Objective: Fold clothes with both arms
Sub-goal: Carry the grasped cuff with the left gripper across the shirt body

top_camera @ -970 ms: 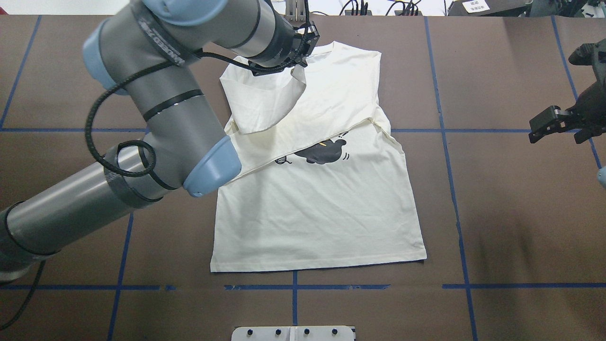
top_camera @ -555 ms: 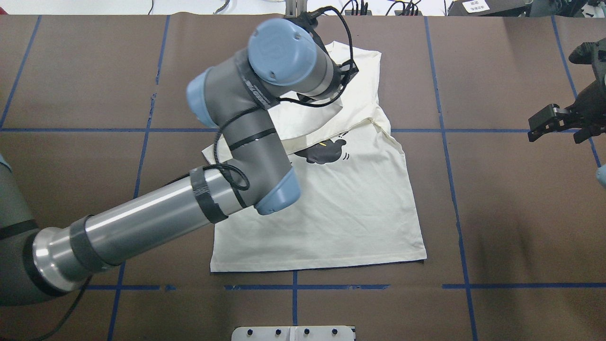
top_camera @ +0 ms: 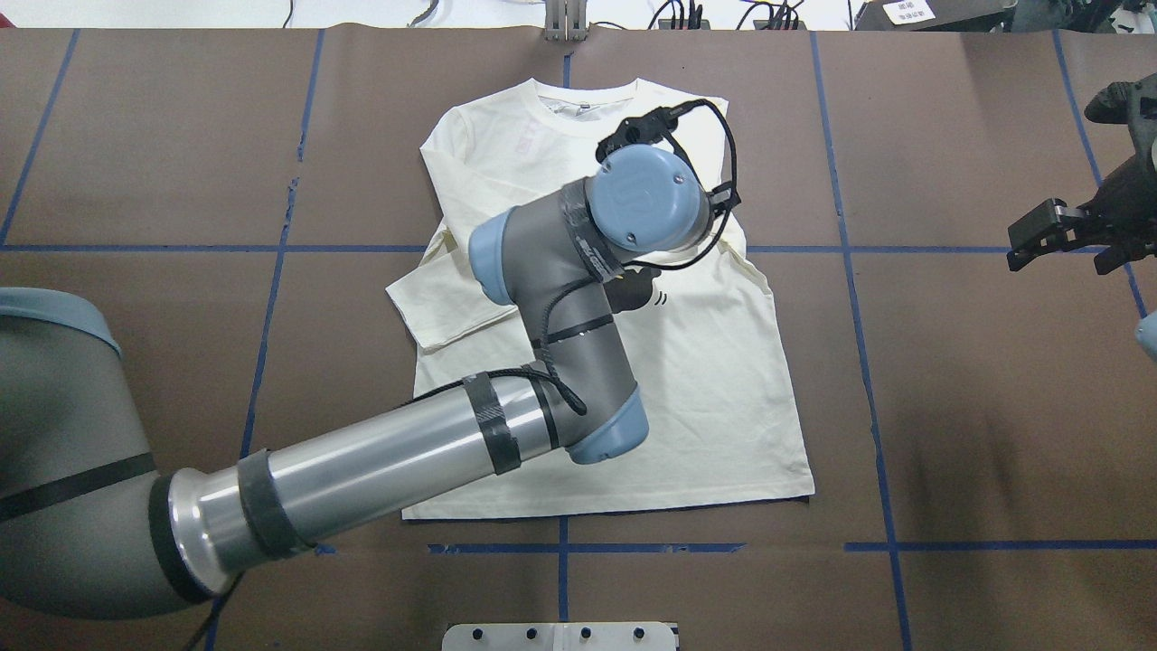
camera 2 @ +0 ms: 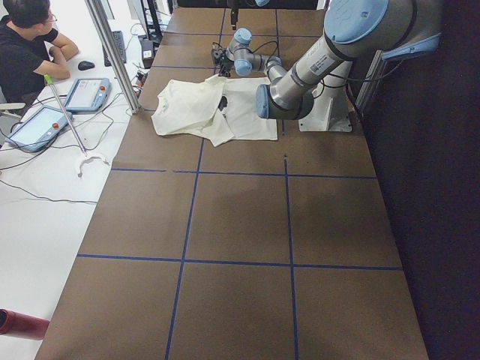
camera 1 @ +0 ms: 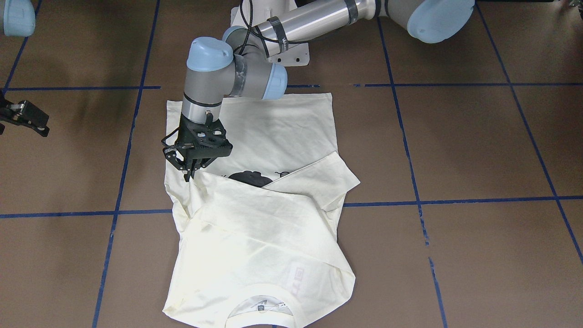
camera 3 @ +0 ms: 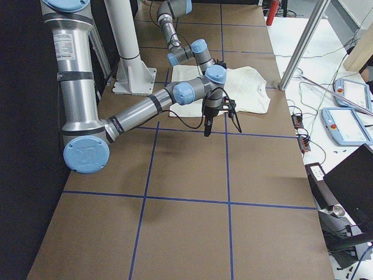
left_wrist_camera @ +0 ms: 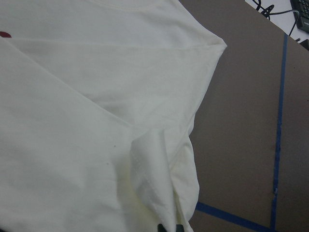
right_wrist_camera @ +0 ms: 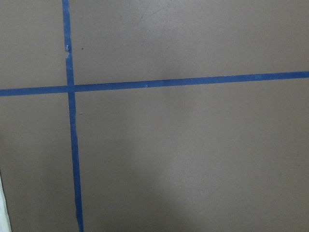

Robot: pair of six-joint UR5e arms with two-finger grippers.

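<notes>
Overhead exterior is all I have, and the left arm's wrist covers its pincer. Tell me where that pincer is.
Observer: Front-facing view: the left pincer points down at the T-shirt's edge on the robot's right side.
Operator: Say what it holds.
Observer: Left wrist view: the sleeve's end runs to the pincer at the frame's bottom edge.
Operator: Report the print.
Observer: Front-facing view: that sleeve lies across the shirt, covering part of the black cat print.
</notes>
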